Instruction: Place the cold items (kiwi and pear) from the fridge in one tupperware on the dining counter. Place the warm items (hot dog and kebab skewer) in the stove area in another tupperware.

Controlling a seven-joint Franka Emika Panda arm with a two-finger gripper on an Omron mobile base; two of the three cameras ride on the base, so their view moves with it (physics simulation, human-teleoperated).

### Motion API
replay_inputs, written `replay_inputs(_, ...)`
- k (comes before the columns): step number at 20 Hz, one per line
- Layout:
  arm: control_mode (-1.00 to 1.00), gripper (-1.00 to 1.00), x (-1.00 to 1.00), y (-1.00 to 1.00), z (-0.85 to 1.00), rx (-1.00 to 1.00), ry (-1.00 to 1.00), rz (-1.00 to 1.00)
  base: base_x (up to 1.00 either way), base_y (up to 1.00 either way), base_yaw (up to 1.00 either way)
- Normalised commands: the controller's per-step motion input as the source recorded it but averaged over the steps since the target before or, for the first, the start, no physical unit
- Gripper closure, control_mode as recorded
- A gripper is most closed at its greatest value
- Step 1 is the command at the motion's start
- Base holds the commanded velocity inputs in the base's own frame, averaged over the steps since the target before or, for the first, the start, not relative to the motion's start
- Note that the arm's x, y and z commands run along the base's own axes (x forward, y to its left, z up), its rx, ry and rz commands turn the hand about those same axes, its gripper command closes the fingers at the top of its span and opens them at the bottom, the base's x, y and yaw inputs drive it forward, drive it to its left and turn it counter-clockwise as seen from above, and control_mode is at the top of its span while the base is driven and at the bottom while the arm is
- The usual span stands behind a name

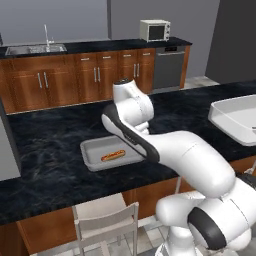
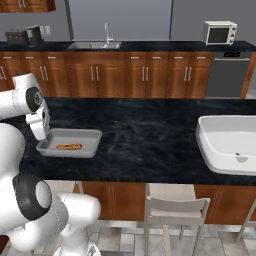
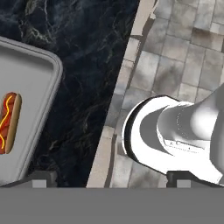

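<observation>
My end effector (image 3: 111, 179) stands wide open and holds nothing; its two dark fingertips (image 3: 40, 178) sit far apart at the bottom of the hand view, above the near edge of the surface (image 1: 50, 150). The hot dog (image 1: 113, 155) lies flat in a shallow grey tupperware (image 1: 90, 152) on the dark marbled surface, at about 9 o'clock in the hand view, with a yellow mustard line along it. My own forearm crosses in front of the tupperware's right end in the left base view. A second, larger white tupperware (image 2: 220, 145) rests on the same surface, well apart, at 3 o'clock in the right base view; something small lies at its near wall, too small to tell. Two pale chairs (image 2: 175, 207) stand below the surface's near edge. Across the aisle a run of wooden cabinets (image 2: 125, 75) carries a sink (image 2: 95, 45), a microwave (image 2: 219, 33) and a toaster (image 2: 16, 36), with a dishwasher (image 2: 227, 75) beneath the microwave.
</observation>
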Motion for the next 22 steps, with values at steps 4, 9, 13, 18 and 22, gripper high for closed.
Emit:
replay_inputs(4, -1.0, -1.0, -0.61, -0.45, 0.39, -0.01, 0.08, 0.22, 0.0, 0.0, 0.0)
replay_inputs(9, -1.0, -1.0, -0.63, -0.39, 0.25, -0.05, 0.07, 0.33, 0.0, 0.0, 0.0)
replay_inputs(13, -1.0, -1.0, -0.61, -0.3, 0.25, -0.06, 0.04, 0.38, 0.0, 0.0, 0.0)
replay_inputs(18, -1.0, -1.0, -0.72, -0.37, 0.11, 0.0, 0.0, 0.38, 0.0, 0.0, 0.0)
replay_inputs(22, -1.0, -1.0, -0.74, -0.27, 0.14, -0.02, 0.0, 0.36, 0.0, 0.0, 0.0)
